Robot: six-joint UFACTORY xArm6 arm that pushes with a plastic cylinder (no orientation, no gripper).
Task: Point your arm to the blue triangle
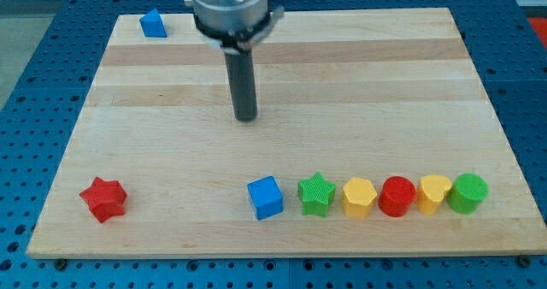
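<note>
The blue triangle point(153, 23) sits near the top left corner of the wooden board point(171, 144). My tip point(246, 117) rests on the board around the upper middle, to the right of and below the blue triangle, well apart from it. The rod hangs from the arm's grey end at the view's top.
A red star point(103, 198) lies at the bottom left. Along the bottom edge runs a row: blue cube point(265, 197), green star point(315, 193), yellow hexagon point(359, 197), red cylinder point(397, 196), yellow block point(434, 193), green cylinder point(468, 192).
</note>
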